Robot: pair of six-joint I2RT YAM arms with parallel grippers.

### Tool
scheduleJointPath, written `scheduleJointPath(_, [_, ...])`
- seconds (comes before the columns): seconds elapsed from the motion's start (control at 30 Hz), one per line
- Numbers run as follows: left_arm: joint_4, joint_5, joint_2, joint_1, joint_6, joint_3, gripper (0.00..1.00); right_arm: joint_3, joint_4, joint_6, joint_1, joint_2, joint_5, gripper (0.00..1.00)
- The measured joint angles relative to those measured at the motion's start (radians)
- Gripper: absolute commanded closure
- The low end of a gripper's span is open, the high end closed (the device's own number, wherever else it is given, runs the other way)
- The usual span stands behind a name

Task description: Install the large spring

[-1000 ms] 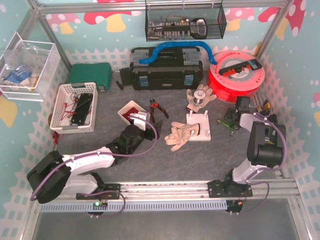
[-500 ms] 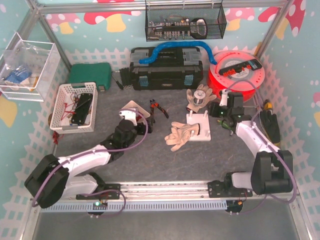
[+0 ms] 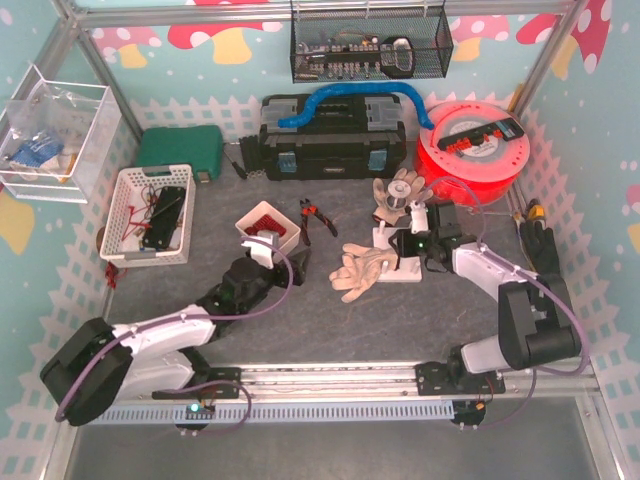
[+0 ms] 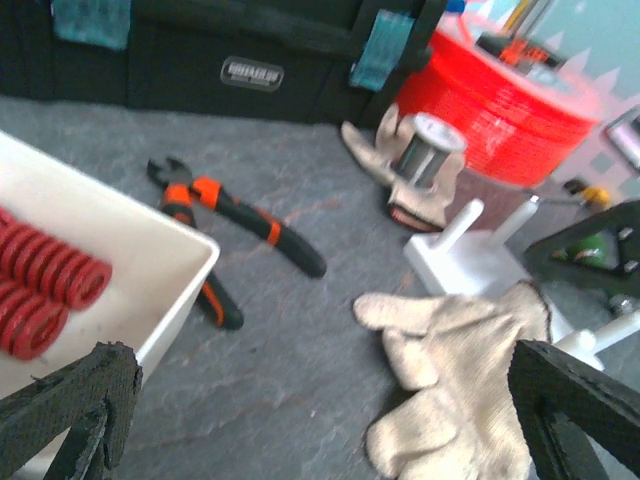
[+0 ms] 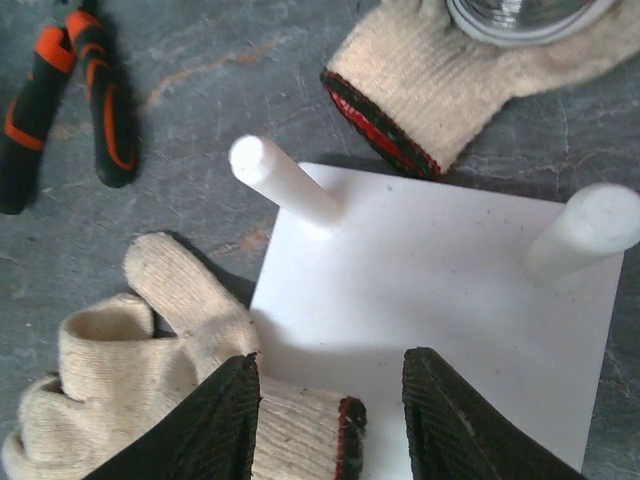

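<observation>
Right gripper (image 5: 330, 420) is shifted leftward from red reel (image 3: 475, 150) at far right corner and is now held over white peg base (image 5: 440, 290) near tabletop centre, fingers apart, nothing gripped. Left gripper (image 4: 320, 420) is held beside white tray, fingers wide apart. Red springs (image 4: 50, 285) are kept in white tray (image 4: 170, 270) left of centre; count unclear. One pliers (image 4: 230, 215) is laid between tray and base. Two pegs (image 5: 280, 180) are seen in right wrist view. Two gloves are counted: one (image 5: 150, 340) overlapping base's near left edge, one (image 5: 450, 70) beyond base, under wire spool (image 4: 428, 160).
</observation>
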Motion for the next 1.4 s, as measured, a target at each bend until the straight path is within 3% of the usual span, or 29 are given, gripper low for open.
scheduleJointPath(0.53, [0.073,0.000,-0.064,0.000,0.047,-0.023,0.01,0.000,-0.006,-0.010,0.000,0.085,-0.005,0.57])
scheduleJointPath(0.63, [0.073,0.000,-0.064,0.000,0.049,-0.023,0.01,0.000,-0.006,-0.010,0.000,0.099,-0.012,0.63])
scheduleJointPath(0.9, [0.074,0.000,-0.064,0.000,0.053,-0.023,0.01,-0.001,0.006,-0.003,0.000,0.084,-0.034,0.99])
scheduleJointPath(1.4, [0.076,-0.008,-0.078,0.000,0.053,-0.031,0.01,-0.022,0.029,0.020,0.000,-0.058,-0.039,1.00])
